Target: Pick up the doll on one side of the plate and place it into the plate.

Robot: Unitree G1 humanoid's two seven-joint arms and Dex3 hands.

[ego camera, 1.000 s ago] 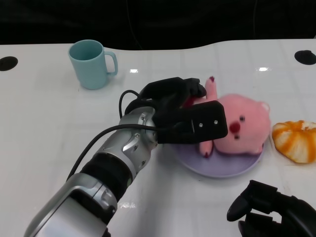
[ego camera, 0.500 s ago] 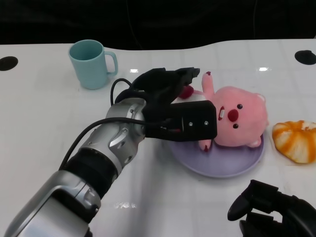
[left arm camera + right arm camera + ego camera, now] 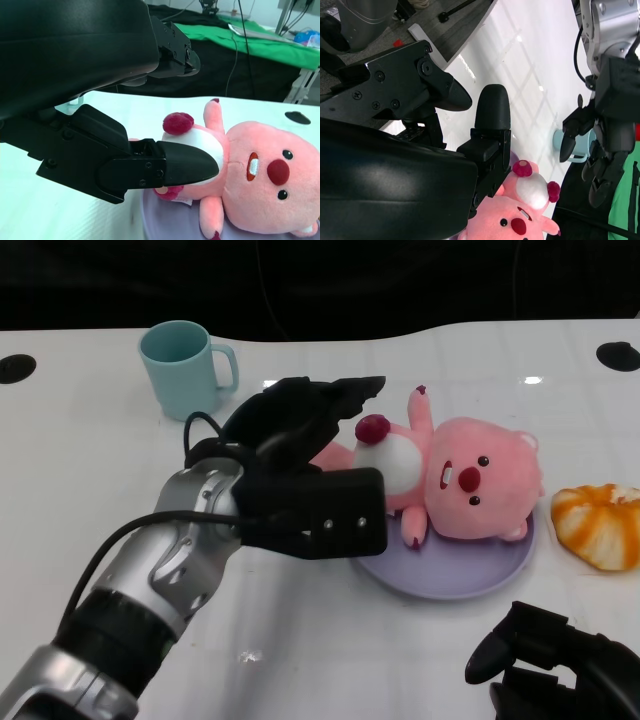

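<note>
Currently:
doll (image 3: 470,480): soft, light plush lying on the plate (image 3: 450,578); squashy, probably safest gripped round the belly.
left robot hand (image 3: 300,455): just beside plate, fingers apart, holding nothing.
right robot hand (image 3: 560,670): near plate, grip unclear.

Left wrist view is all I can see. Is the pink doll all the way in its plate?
Observer: Mostly. In the head view the doll lies on the purple plate, with its raised arm and legs reaching past the rim.
Operator: Is the other hand helping?
Observer: No. The right hand is held still above the near edge of the table, apart from the plate.
Operator: What else is on the table?
Observer: A light blue mug stands at the far side, and an orange-and-white thing lies just past the plate on the robot's right.
Operator: Has my hand let go?
Observer: The left hand is beside the doll with its fingers apart.
</note>
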